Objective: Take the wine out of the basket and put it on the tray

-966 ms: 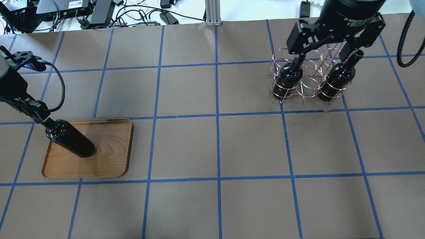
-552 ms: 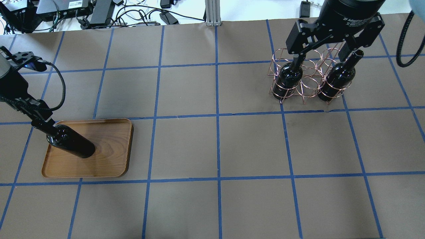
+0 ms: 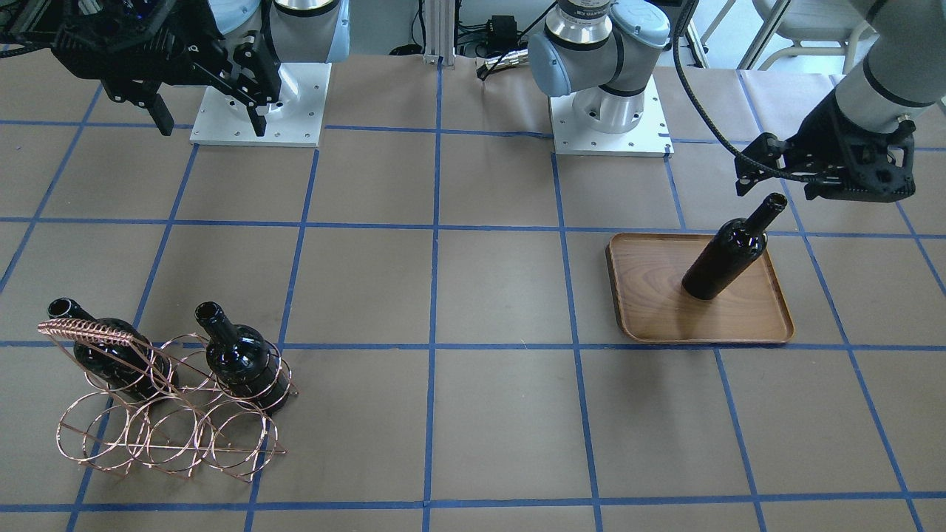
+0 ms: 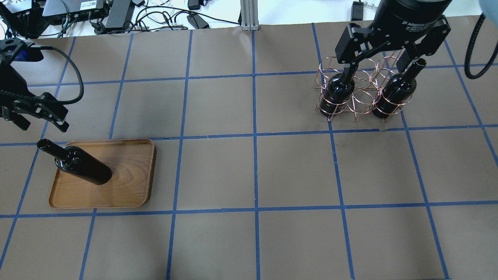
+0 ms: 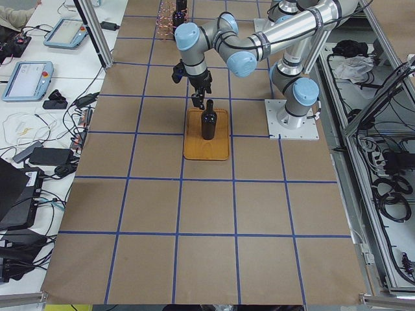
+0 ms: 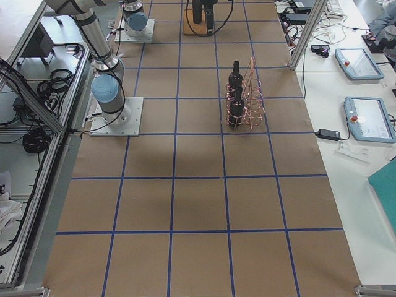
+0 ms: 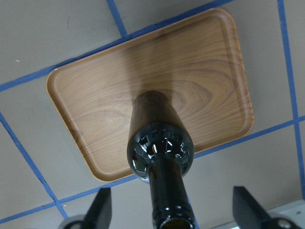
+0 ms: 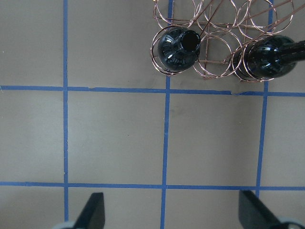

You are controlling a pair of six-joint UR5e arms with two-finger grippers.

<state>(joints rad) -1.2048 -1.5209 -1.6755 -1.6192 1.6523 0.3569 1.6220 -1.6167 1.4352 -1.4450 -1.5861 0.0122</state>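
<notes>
Dark wine [image 4: 83,169] stands on the tray [image 4: 132,186], left fingers [image 7: 100,210] and right fingers [image 8: 93,210] apart, both partly cropped.

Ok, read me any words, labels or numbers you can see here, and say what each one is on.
"2F Adaptive", then cut off: printed on the body of the right claw.
The finer print beneath it: too small to read.
The white sticker on a dark box beyond the table: too blurred to read.
The wine bottles: no labels.

Bright, even overhead light, soft faint shadows, glare specks on the wine [image 7: 159,148] (wrist view), sharp focus
</notes>
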